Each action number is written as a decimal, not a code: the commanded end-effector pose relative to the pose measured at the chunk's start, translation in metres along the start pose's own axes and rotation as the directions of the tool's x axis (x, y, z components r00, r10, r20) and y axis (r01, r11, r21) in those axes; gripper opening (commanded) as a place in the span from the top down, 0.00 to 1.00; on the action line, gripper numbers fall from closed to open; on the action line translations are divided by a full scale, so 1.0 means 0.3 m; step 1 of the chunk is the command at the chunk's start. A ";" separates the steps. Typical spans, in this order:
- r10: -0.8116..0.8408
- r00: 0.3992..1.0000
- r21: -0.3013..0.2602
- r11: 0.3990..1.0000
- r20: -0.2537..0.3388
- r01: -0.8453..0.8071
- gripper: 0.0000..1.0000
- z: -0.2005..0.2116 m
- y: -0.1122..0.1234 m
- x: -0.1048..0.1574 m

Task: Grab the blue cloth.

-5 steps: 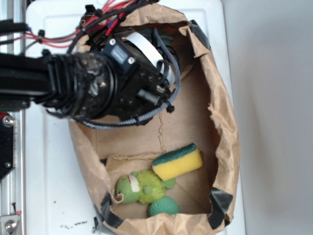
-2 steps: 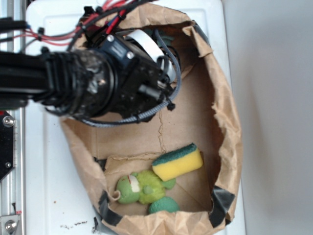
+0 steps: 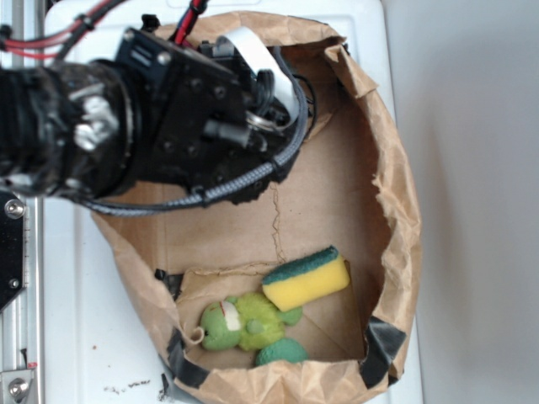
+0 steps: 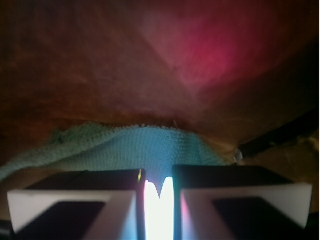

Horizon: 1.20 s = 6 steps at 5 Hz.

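Gripper (image 4: 159,192) closed near blue cloth (image 4: 135,150) edge against paper bag (image 3: 396,219) wall

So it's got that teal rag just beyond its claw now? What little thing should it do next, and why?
Probably open the gripper. In the wrist view the gripper looks nearly closed, with the blue cloth just beyond its fingertips, low against the paper bag wall. It has to open before it can take the cloth between its fingers.
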State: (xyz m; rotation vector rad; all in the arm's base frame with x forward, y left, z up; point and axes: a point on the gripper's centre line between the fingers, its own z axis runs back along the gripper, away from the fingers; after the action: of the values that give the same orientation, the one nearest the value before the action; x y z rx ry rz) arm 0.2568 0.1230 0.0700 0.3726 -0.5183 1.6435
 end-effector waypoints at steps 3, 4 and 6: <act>0.091 0.996 -0.003 0.996 0.024 -0.091 0.00 0.022 0.016 0.038; 0.112 0.993 -0.006 0.994 0.042 -0.112 0.00 0.000 0.016 0.030; 0.165 0.978 -0.028 0.986 0.126 -0.163 0.00 -0.047 0.009 0.015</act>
State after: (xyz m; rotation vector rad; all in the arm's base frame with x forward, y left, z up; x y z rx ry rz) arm 0.2655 0.1316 0.0443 0.4561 -0.6410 1.7661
